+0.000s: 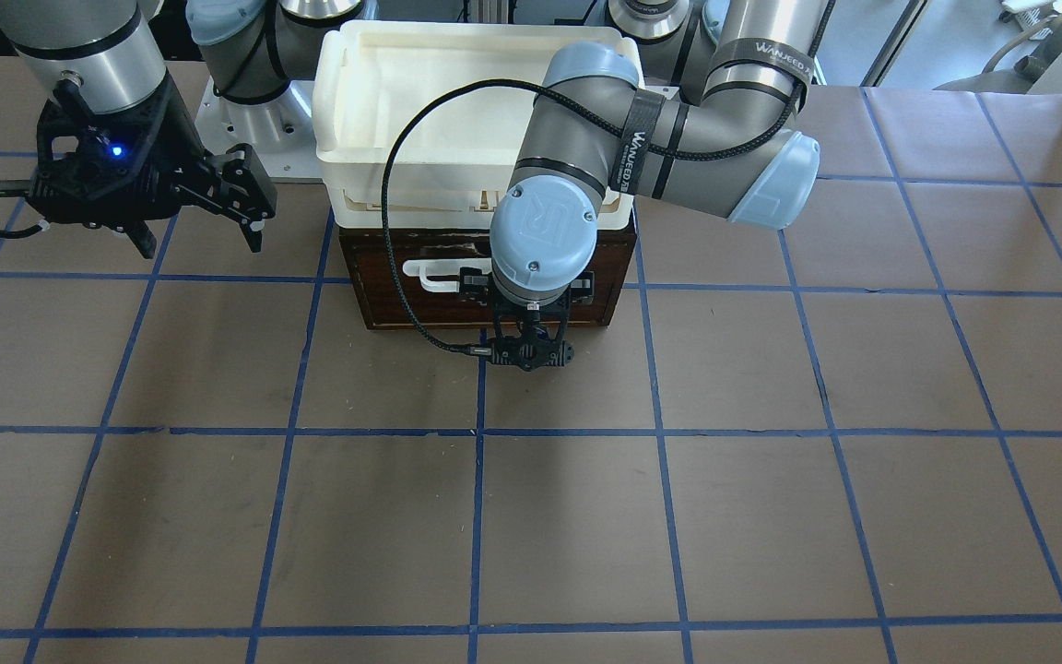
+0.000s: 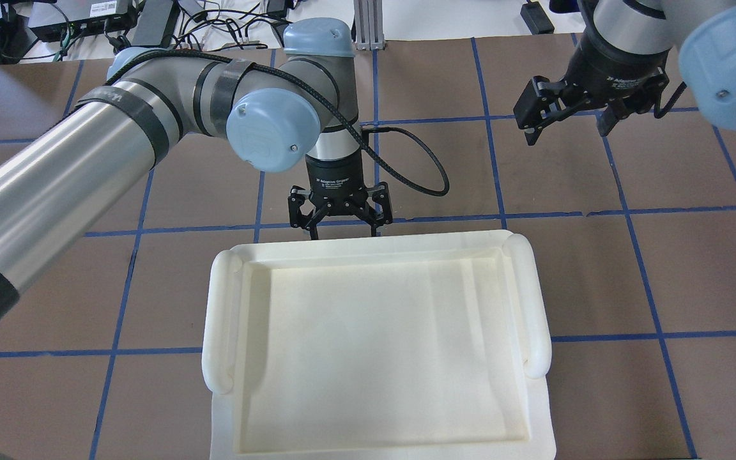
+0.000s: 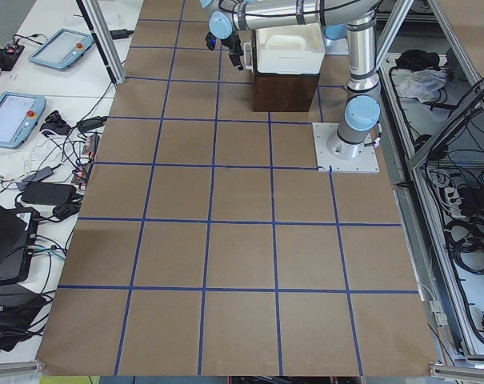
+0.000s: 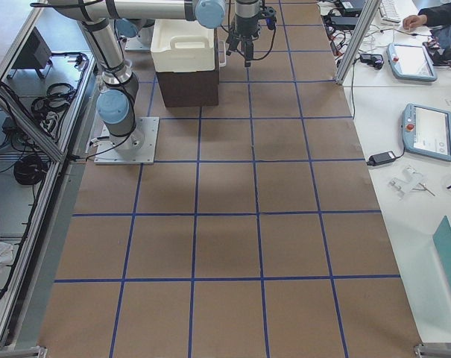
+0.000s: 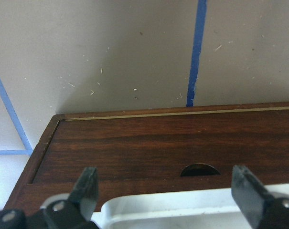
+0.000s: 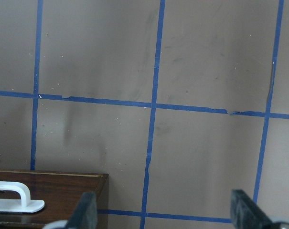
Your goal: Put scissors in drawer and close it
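Observation:
The drawer [image 1: 420, 300] sits closed, its dark brown front flush in the dark case, with the white bar handle [image 1: 430, 274] on it. My left gripper [image 2: 342, 230] is open right at the drawer front [image 5: 149, 143]. Its fingers [image 5: 87, 188] stand wide apart in front of the white handle [image 5: 182, 210], holding nothing. My right gripper [image 1: 199, 242] is open and empty above the table, off to the case's side; its wrist view shows the case corner [image 6: 63, 191] and a handle end [image 6: 10, 195]. The scissors show in no view.
A large white plastic tray [image 2: 374, 243] sits on top of the case and hides it from overhead. The brown table with blue grid lines [image 1: 531, 516] stretches in front of the drawer. The left arm's black cable [image 1: 388, 212] loops in front of the case.

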Available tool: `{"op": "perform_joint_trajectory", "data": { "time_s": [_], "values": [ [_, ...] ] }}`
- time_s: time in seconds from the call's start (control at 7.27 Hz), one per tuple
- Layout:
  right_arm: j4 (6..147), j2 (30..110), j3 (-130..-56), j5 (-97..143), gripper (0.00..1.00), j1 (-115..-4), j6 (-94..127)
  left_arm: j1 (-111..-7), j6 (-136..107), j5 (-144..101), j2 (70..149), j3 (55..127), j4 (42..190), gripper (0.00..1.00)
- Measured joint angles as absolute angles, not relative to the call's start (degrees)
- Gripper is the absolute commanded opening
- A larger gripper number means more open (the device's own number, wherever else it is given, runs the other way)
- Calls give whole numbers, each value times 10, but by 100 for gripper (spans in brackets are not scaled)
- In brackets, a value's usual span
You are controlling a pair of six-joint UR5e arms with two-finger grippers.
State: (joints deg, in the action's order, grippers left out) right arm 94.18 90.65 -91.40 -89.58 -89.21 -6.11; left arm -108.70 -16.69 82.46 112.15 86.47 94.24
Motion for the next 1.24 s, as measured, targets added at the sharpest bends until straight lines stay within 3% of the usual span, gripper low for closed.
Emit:
{"op": "perform_joint_trajectory", "data": {
  "time_s": [0.69, 1.24],
  "values": [
    [939, 905, -915, -895, 100, -892, -58, -1081, -169, 828, 1109, 848, 950, 100],
    [943, 903, -915, -895, 100, -892, -58, -1015, -163, 850, 1049, 812, 922, 100]
  ]
}}
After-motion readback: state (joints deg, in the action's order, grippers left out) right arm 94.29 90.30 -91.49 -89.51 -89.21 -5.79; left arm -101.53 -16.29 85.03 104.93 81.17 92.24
